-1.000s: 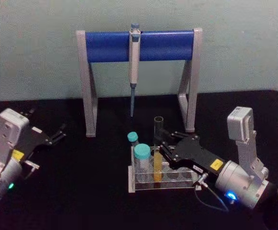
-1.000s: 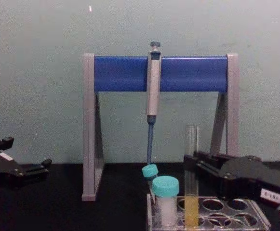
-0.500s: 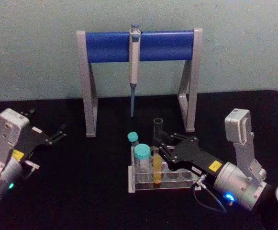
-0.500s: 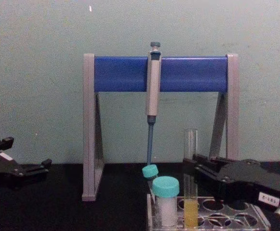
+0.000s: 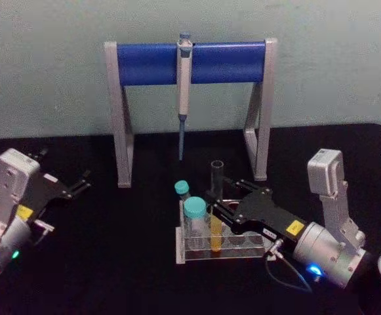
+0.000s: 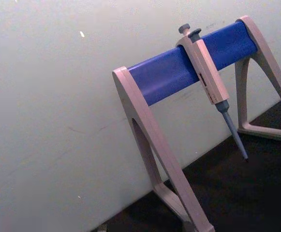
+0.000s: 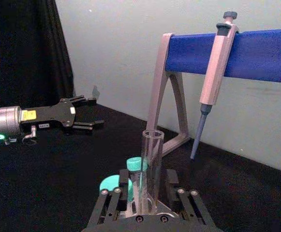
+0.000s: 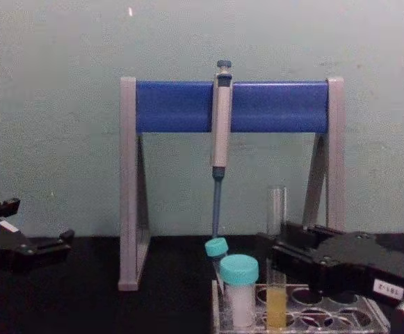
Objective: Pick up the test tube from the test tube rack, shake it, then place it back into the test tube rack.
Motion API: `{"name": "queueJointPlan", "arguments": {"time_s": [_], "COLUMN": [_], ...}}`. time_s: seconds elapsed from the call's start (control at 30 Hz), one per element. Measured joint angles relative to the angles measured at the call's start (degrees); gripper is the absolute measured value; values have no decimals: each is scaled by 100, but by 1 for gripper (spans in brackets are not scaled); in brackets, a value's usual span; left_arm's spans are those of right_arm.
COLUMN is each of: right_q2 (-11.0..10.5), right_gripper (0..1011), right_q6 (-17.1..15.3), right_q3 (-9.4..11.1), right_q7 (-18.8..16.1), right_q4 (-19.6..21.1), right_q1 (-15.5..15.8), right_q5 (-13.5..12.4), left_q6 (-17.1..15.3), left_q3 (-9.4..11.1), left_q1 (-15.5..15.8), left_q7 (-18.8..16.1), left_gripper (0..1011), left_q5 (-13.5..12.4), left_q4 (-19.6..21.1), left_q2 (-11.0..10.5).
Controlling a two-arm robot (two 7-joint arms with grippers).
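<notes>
The right gripper (image 5: 215, 205) reaches in from the worktop's right side, low over the test tube rack (image 5: 197, 254), with its black fingers (image 7: 171, 189) standing one on each side of the test tube (image 5: 216, 210). In the right wrist view the tube rises between the two fingers, and a narrow gap seems to remain on either side of the glass, so the jaws look parted around it rather than clamped; whether a pad is touching the glass cannot be told. The test tube stands upright in a hole of the rack, its yellow liquid in the lower part and its open mouth above the gripper. The rack sits near the middle of the worktop (image 5: 124, 275), toward the front edge.

Two teal-capped vials (image 5: 195, 216) stand in the rack's left end, just beside the tube. Behind the rack, toward the back edge, the pipette stand (image 5: 190, 62) spans the middle of the worktop with a pipette (image 5: 183, 92) hanging from its blue bar.

The left gripper (image 5: 82, 180) rests near the worktop's left edge, well apart from the rack, its fingers spread and holding nothing.
</notes>
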State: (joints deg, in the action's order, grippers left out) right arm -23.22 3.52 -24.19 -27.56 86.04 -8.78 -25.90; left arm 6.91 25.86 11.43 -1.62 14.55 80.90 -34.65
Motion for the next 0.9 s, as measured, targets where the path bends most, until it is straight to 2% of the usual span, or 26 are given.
{"name": "queueJointPlan", "arguments": {"time_s": [0.13,0.27,0.37,0.43,0.47,0.6,0.9], "right_q2": [-3,-3,-3,-3,-3,-3,-3], "right_gripper": [623,705,839,873,921,999,1000], "right_q6": [0,0,0,1,2,3,4], "right_q3": [0,0,0,0,0,0,0], "right_q7": [-3,-4,-5,-7,-8,-10,-11], "right_q4": [0,0,0,0,1,0,1], "right_q1": [-1,-2,-2,-2,-2,-2,-2], "right_q5": [-4,-7,-8,-9,-10,-14,-16], "left_q6": [0,0,0,0,0,0,0], "left_q3": [0,0,0,0,0,0,0], "left_q1": [0,0,0,0,0,0,0], "left_q7": [0,0,0,0,0,0,0], "left_gripper": [1001,1001,1001,1001,1001,1001,1001], "left_q5": [0,0,0,0,0,0,0], "left_q4": [0,0,0,0,0,0,0], "left_q2": [0,0,0,0,0,0,0]}}
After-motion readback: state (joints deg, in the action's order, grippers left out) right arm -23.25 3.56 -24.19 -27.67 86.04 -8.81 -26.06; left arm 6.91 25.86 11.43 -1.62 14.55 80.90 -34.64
